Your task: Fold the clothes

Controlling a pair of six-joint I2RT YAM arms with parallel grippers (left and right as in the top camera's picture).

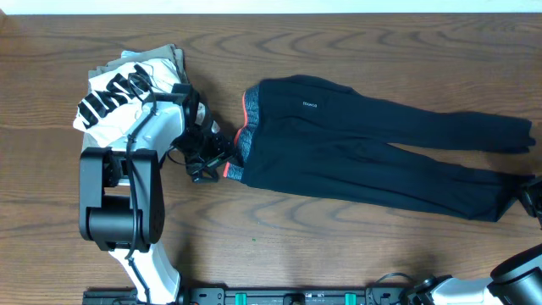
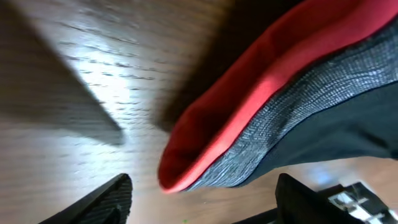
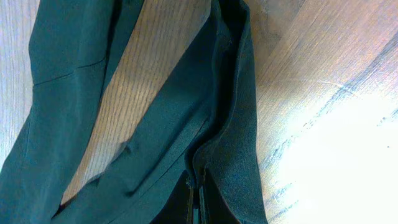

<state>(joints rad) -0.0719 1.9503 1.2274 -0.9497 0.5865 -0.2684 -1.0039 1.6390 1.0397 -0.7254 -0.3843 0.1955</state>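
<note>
The black leggings (image 1: pixel 373 144) lie flat across the table, with the grey waistband edged in coral-red (image 1: pixel 243 140) at the left and the two leg ends at the right. My left gripper (image 1: pixel 213 163) is open just left of the waistband's lower corner. In the left wrist view the red edge (image 2: pixel 211 137) sits between and just beyond the open fingers (image 2: pixel 205 208), not touched. My right gripper (image 1: pixel 532 193) is at the far right edge, shut on the lower leg's end. The right wrist view shows the fingers (image 3: pixel 196 202) pinching a fold of the dark fabric (image 3: pixel 230 124).
A white shirt with bold black lettering (image 1: pixel 114 97) lies on a khaki folded garment (image 1: pixel 161 58) at the back left, right behind my left arm. The table is brown wood (image 1: pixel 339 246).
</note>
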